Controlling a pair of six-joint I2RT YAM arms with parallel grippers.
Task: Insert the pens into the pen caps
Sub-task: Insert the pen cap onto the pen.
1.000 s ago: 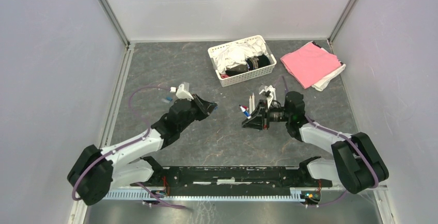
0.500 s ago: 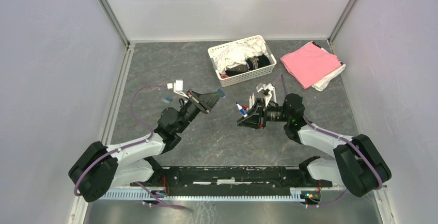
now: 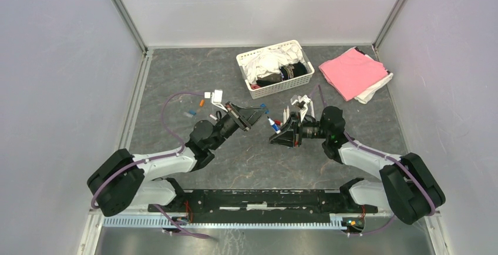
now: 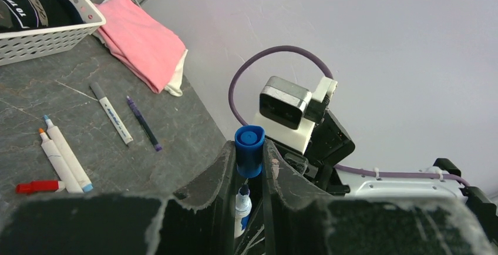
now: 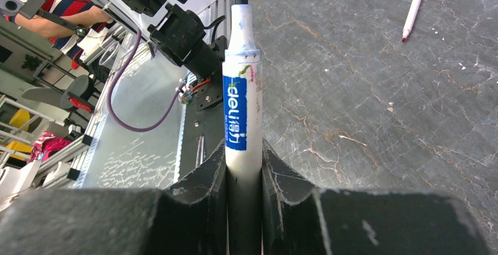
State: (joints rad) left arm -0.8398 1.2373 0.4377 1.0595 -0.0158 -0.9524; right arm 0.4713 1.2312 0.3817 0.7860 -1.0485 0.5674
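Pale walls are enclosing a dark grey, veined bench on three sides, with metal posts standing at its far corners. Even light is falling across it. Beyond the near edge, a cluttered room is showing.

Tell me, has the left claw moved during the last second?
Yes. The left claw moved rightward, ending nearer the white slotted plastic basket and the right claw.
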